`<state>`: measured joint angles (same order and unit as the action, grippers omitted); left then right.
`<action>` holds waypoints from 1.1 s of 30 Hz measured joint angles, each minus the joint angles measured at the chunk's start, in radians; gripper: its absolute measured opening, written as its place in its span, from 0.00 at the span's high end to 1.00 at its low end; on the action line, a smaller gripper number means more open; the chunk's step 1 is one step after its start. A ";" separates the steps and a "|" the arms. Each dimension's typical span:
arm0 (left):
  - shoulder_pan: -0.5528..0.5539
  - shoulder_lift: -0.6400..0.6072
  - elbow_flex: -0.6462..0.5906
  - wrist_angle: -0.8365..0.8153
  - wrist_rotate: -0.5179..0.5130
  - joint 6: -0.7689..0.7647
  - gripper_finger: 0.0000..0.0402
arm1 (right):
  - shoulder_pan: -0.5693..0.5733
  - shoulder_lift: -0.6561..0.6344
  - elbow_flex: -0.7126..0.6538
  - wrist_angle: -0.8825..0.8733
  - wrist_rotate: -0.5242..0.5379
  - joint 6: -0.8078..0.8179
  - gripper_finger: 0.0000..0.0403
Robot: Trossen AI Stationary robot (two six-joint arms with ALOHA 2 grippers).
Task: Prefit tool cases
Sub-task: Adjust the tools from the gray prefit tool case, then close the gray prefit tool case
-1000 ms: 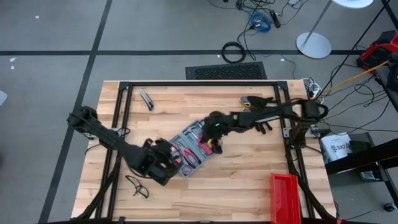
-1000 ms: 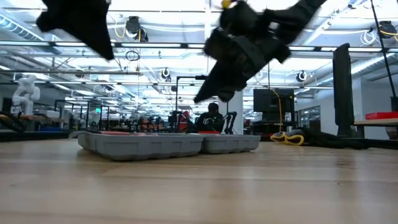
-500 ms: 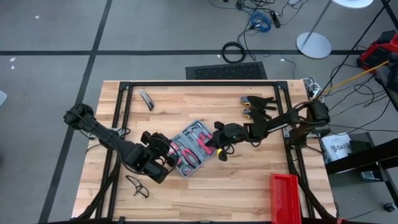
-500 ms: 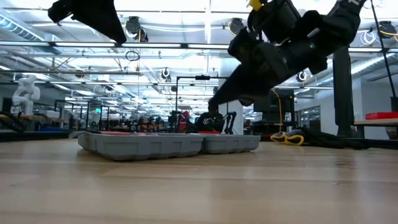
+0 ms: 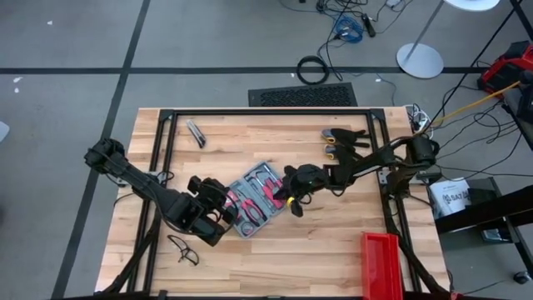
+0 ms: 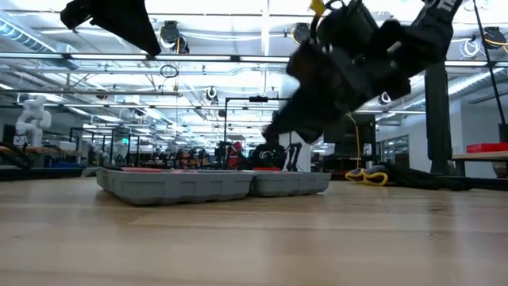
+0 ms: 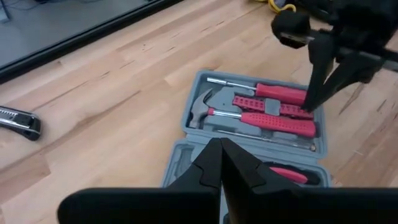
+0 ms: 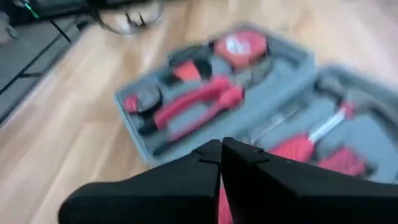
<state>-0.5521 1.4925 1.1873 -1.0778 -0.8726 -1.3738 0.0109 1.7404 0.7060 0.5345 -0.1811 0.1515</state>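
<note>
The tool case (image 5: 254, 197) lies open and flat on the wooden table, both grey trays up. Red-handled tools sit in their moulded slots: a hammer (image 7: 205, 107), screwdrivers (image 7: 280, 122), pliers (image 8: 193, 106) and a tape measure (image 8: 239, 45). My right gripper (image 5: 289, 200) is shut and slants down over the case's right-hand half, its tips (image 6: 270, 135) a little above the tools. My left gripper (image 7: 221, 163) is shut and hangs higher, over the case's left end (image 5: 233, 212), touching nothing.
A utility knife (image 5: 196, 132) lies far left and safety glasses (image 5: 185, 248) near left. Black-and-yellow work gloves (image 5: 343, 137) lie at the far right, and a red bin (image 5: 383, 262) stands at the near right corner. Black frame rails (image 5: 266, 112) border the table.
My right gripper has tipped but otherwise barely moved; it still hangs over the case's right-hand half. My left gripper has risen a little. Both stay shut.
</note>
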 joint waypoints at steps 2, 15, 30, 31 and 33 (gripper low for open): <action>0.000 0.000 0.000 0.003 0.001 0.000 0.98 | 0.000 -0.004 0.004 -0.005 0.007 -0.011 1.00; 0.000 0.000 0.000 -0.014 0.015 0.001 0.98 | -0.005 0.064 0.002 -0.012 -0.025 0.021 1.00; -0.025 0.000 -0.021 -0.121 0.081 -0.150 0.98 | -0.144 -0.181 0.005 -0.333 0.264 -0.157 1.00; -0.025 0.000 -0.021 -0.152 0.087 -0.190 0.98 | -0.167 -0.181 0.005 -0.356 0.265 -0.156 1.00; -0.024 0.000 -0.021 -0.219 0.131 -0.272 0.98 | -0.203 -0.180 0.005 -0.403 0.252 -0.141 1.00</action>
<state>-0.5764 1.4925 1.1660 -1.2967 -0.7419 -1.6460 -0.1926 1.5605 0.7109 0.1316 0.0705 0.0107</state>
